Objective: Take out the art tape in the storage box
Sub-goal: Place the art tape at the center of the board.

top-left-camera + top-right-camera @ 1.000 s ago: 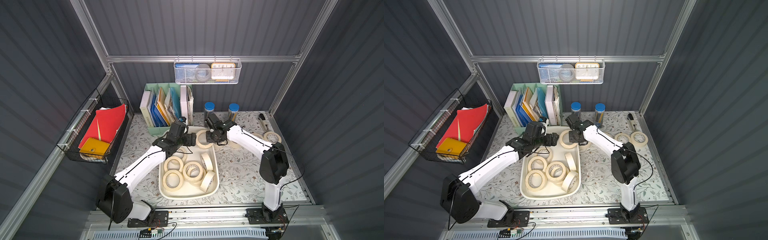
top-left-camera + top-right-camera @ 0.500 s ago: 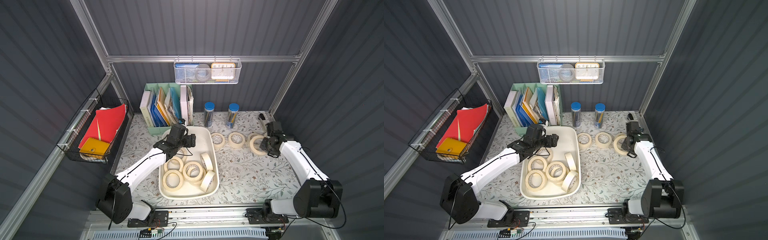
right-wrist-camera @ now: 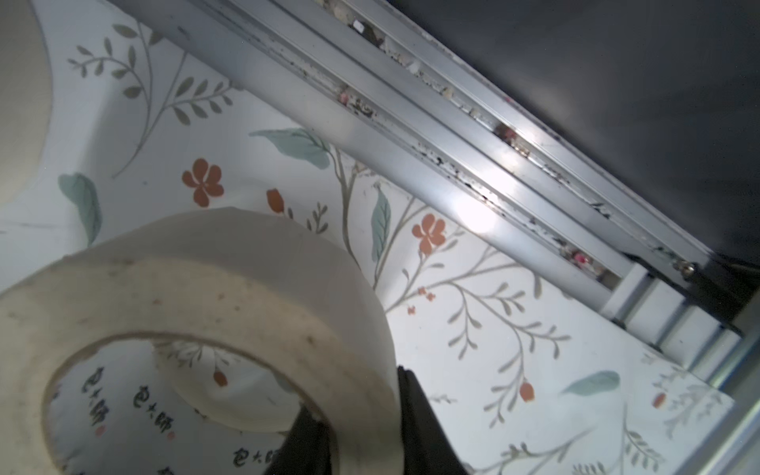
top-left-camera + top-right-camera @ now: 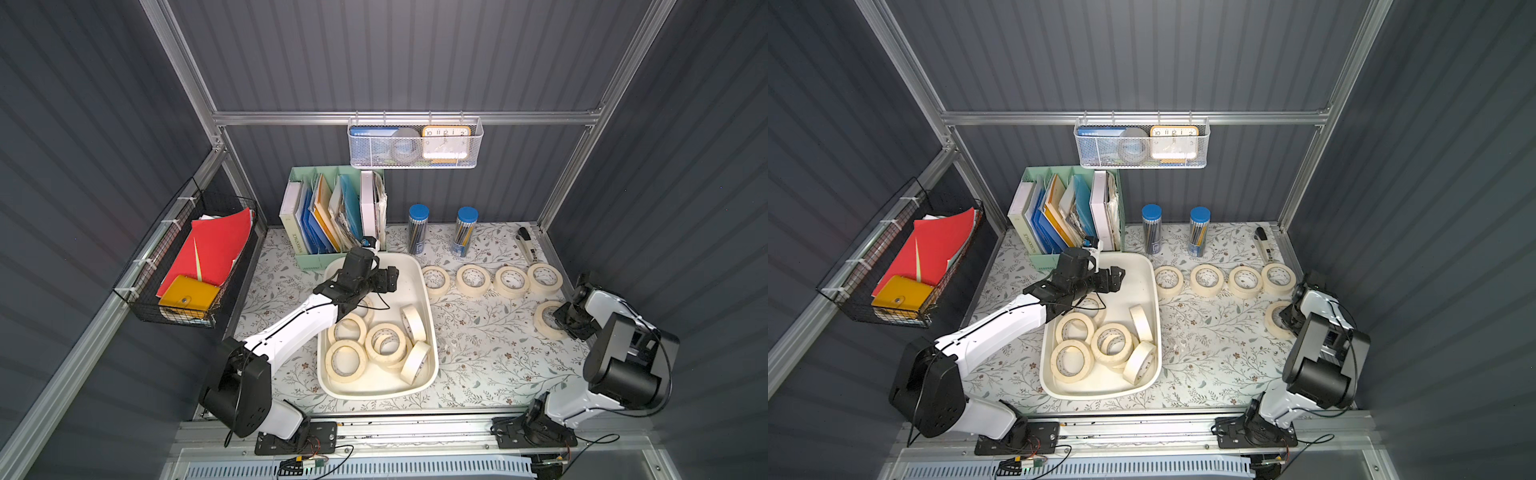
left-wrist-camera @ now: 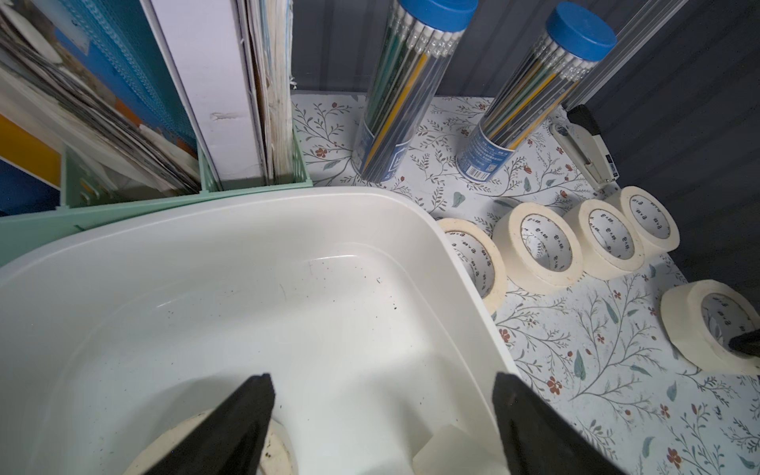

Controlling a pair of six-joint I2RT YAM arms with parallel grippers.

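A mock office nook in a robot lab cell: ribbed grey walls (image 4: 415, 54) on aluminium framing (image 4: 399, 118), a floral-lined desk (image 4: 478, 345), a file organiser (image 4: 316, 262) at 11 o'clock, pencil tubes (image 4: 417, 230) at 12, a stapler (image 4: 525, 247) at 1, arms (image 4: 299, 324) bolted to a rail (image 4: 415, 432) at 6.

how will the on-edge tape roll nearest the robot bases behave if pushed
That on-edge roll rests tilted on its curved rim, so it would probably roll or topple flat. A hollow ring, so likely light yet stiff. The smooth storage box may let it slide.
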